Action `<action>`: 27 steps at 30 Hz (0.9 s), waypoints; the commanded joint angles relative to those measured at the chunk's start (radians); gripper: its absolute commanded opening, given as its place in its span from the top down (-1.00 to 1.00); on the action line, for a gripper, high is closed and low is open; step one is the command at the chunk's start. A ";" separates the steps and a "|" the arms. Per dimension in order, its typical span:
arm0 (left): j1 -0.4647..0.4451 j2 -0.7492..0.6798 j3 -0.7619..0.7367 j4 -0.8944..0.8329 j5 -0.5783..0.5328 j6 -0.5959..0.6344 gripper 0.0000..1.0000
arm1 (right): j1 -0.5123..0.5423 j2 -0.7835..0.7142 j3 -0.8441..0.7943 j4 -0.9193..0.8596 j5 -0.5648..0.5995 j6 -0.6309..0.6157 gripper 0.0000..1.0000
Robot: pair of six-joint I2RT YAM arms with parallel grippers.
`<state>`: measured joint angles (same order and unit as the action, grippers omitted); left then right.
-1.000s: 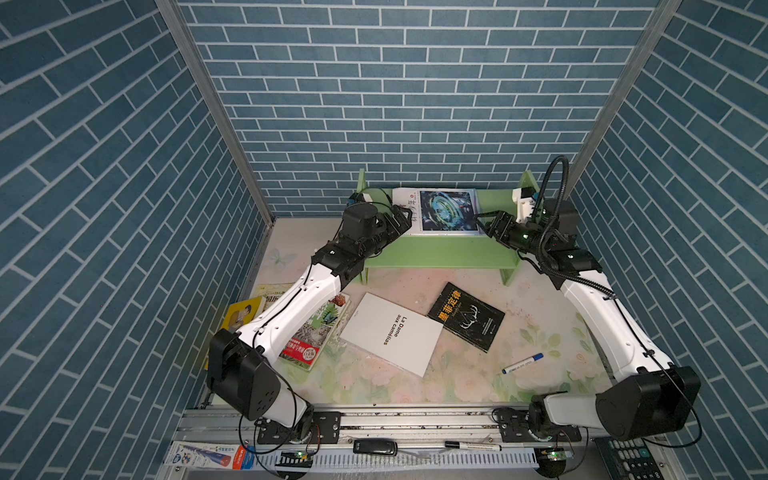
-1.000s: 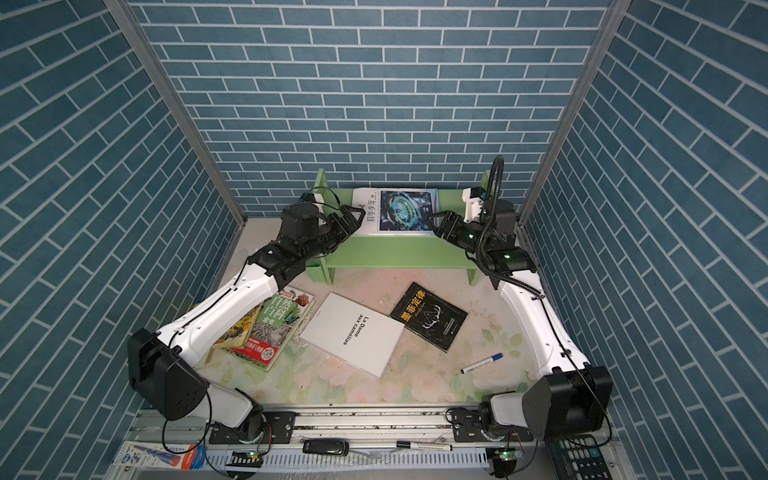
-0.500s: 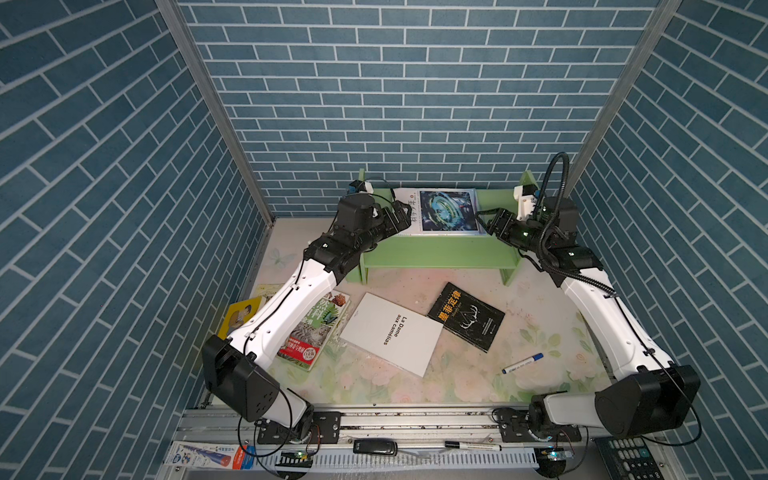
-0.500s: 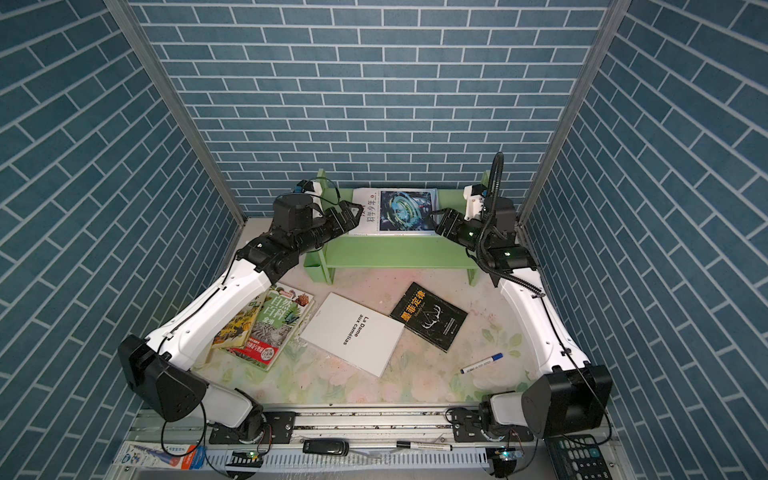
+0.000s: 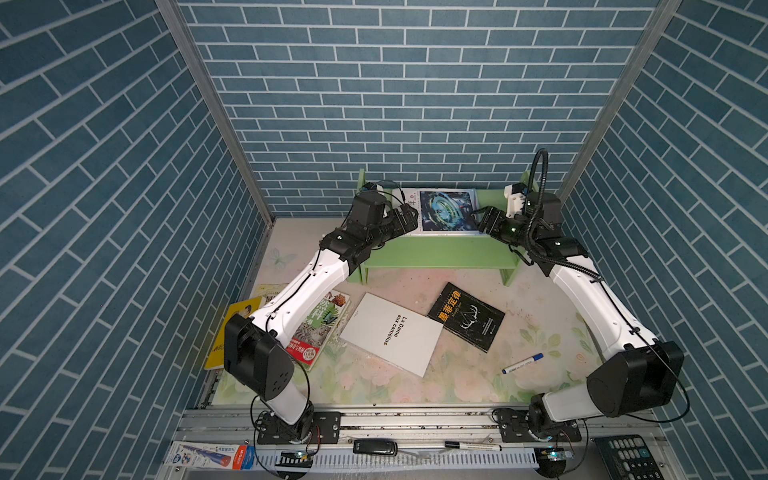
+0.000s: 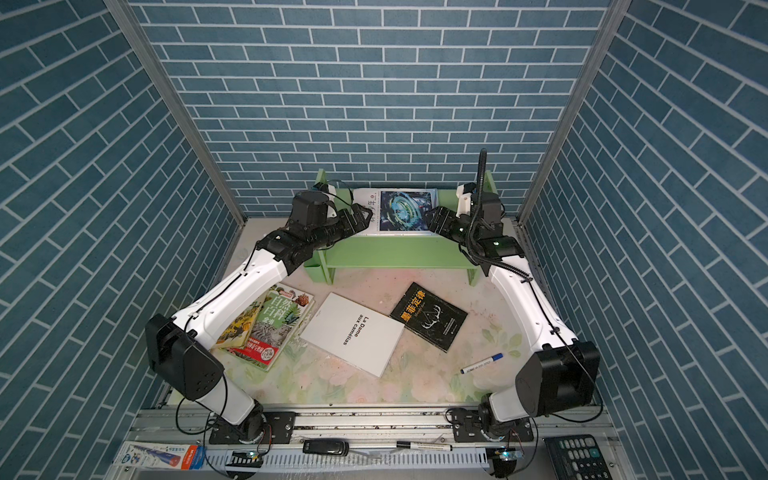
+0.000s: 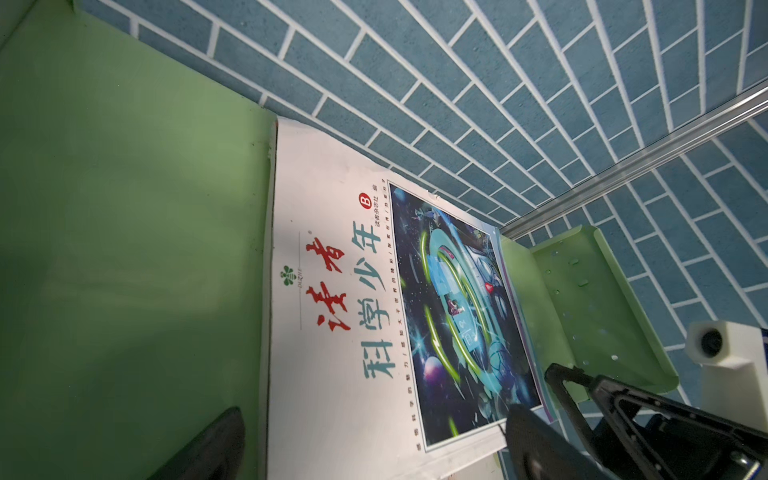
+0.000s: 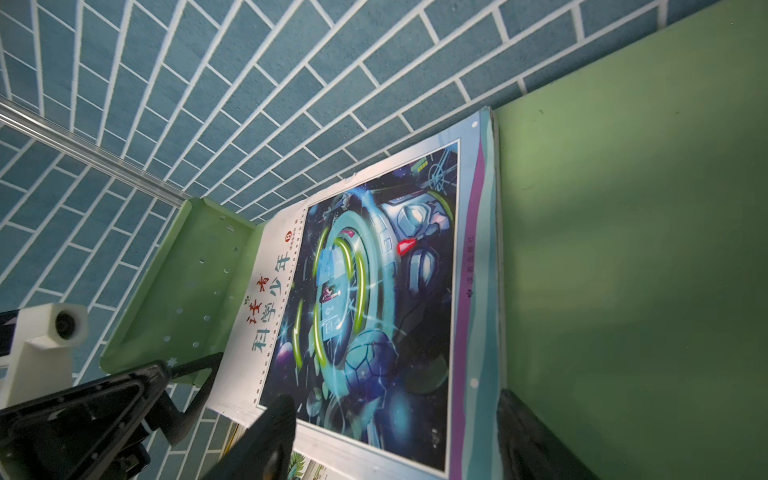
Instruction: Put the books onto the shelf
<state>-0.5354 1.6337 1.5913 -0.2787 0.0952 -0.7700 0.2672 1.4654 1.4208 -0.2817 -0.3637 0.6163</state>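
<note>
Blue picture book (image 5: 446, 210): lies flat on the top of the shelf (image 5: 436, 251), between the two grippers.
Left gripper (image 5: 409, 217): wide open, right at the book's left edge, holding nothing.
Right gripper (image 5: 481, 219): fingers spread apart at the book's right edge, not squeezing it.
Other books: the white book (image 5: 390, 334), black book (image 5: 465, 316), green book (image 6: 278, 328) and yellow books (image 5: 235, 322) lie on the surface (image 5: 457, 374), not yet put away.
What could go wrong: the book's front edge looks close to the shelf's front. A finger could catch it as an arm pulls back and drag it off.
</note>
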 commanded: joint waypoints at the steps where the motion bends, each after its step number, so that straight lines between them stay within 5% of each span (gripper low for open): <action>1: 0.003 0.022 0.027 -0.001 0.024 0.000 -0.99 | 0.014 0.014 0.032 -0.042 0.029 -0.047 -0.52; 27: 0.002 -0.008 -0.010 0.033 0.058 0.003 -0.99 | 0.064 -0.075 -0.012 -0.113 0.138 -0.086 -0.50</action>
<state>-0.5308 1.6485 1.5997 -0.2600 0.1360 -0.7731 0.3271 1.4185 1.4014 -0.3374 -0.2798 0.5804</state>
